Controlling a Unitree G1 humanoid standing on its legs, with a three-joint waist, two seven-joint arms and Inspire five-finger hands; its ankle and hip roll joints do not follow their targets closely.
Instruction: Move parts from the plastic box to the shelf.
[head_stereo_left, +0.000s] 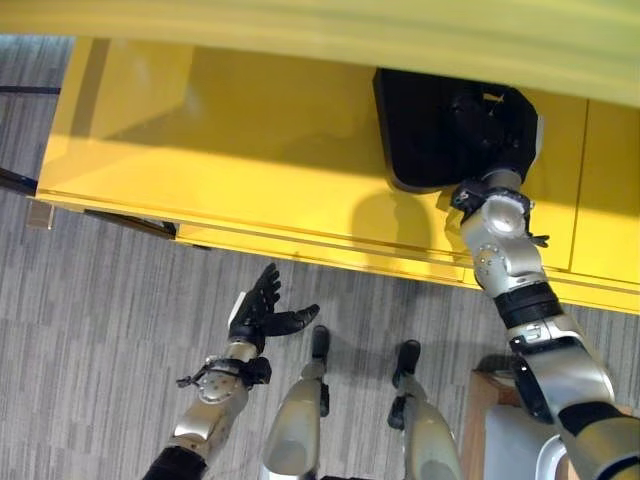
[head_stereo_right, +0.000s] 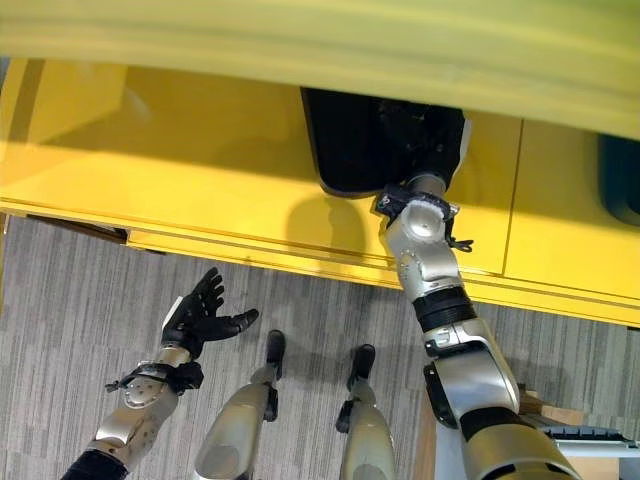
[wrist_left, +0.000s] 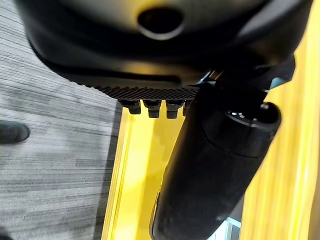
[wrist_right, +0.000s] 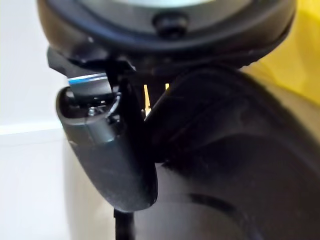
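Yellow shelf (head_stereo_left: 250, 140), right hand (head_stereo_left: 495, 125) holding black part (head_stereo_left: 420, 130)

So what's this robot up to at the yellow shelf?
The robot's right hand is reaching onto the yellow shelf, holding a black part. Its fingers are gripping the part. Its left hand hangs open and empty over the grey carpet.

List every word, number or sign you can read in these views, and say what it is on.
None can be read.
The yellow shelf and the black part in the right hand bear no visible print.
The left hand, open over the floor, has none either.
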